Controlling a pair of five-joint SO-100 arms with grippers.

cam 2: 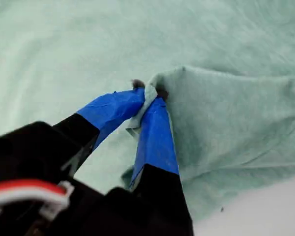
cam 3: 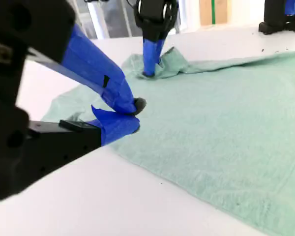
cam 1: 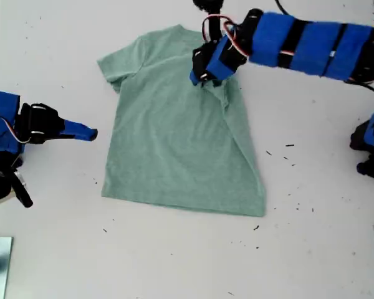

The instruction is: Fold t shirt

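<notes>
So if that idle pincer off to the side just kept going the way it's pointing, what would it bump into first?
My second pincer points across bare table toward the t shirt. Going straight on, it would likely meet the shirt's near side edge first, though it is now a little above the table.

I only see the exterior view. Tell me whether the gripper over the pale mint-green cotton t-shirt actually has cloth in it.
Observer: It does. The first wrist view shows my first gripper shut on a small bunched fold of the pale mint-green cotton t-shirt.
Operator: Now report on the other gripper, at my view's left.
Observer: The second wrist view shows my second gripper closed with nothing in it, beside the shirt's edge above the white table.
</notes>
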